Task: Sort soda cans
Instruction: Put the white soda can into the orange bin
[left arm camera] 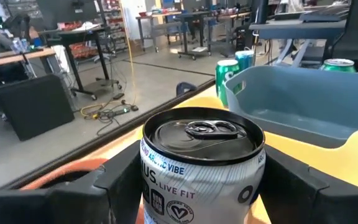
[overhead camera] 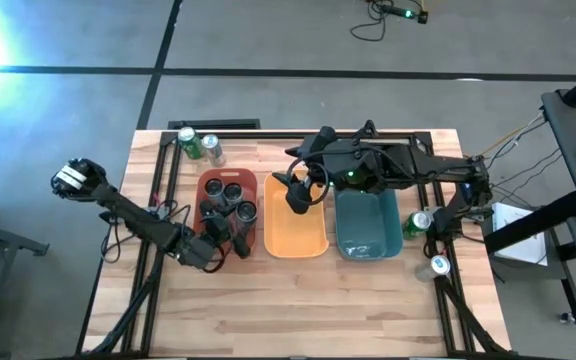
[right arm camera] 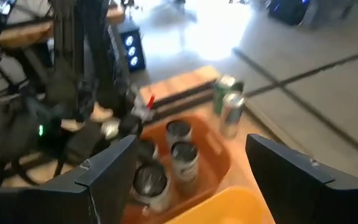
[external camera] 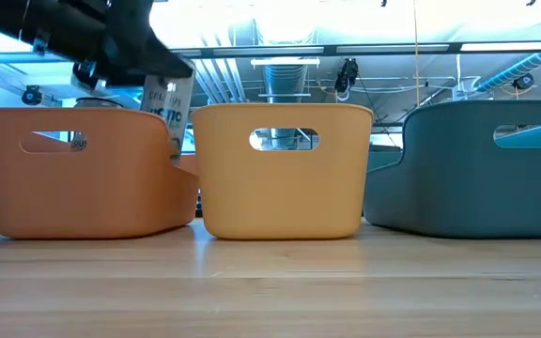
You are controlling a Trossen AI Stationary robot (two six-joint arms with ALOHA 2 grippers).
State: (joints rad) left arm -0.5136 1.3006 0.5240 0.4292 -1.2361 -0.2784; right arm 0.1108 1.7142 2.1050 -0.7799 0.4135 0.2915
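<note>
A silver-white soda can (left arm camera: 199,165) with a dark top sits between the fingers of my left gripper (left arm camera: 201,186), which is shut on it at the near end of the red bin (overhead camera: 208,180). The low view shows this can (external camera: 168,111) at that bin's rim. Several dark cans (overhead camera: 233,195) stand in the red bin. My right gripper (right arm camera: 191,180) hovers open over the far end of the orange bin (overhead camera: 303,240), holding nothing. Two cans (overhead camera: 198,146) stand at the far left. A green can (overhead camera: 418,222) and a silver-blue can (overhead camera: 438,265) stand to the right of the teal bin (overhead camera: 388,235). My left gripper pinches the can's side wall (left arm camera: 154,186) between its two fingers, one on each side, just below the top rim. The can stands upright with its top up. Its lower end is hidden by the fingers and the bin wall, so what it rests on cannot be told.
The three bins stand side by side mid-table: red, orange, teal. Black frame rails (overhead camera: 163,180) run along the table's left and right sides. The wood in front of the bins (overhead camera: 298,300) is bare. My right arm reaches across above the teal bin.
</note>
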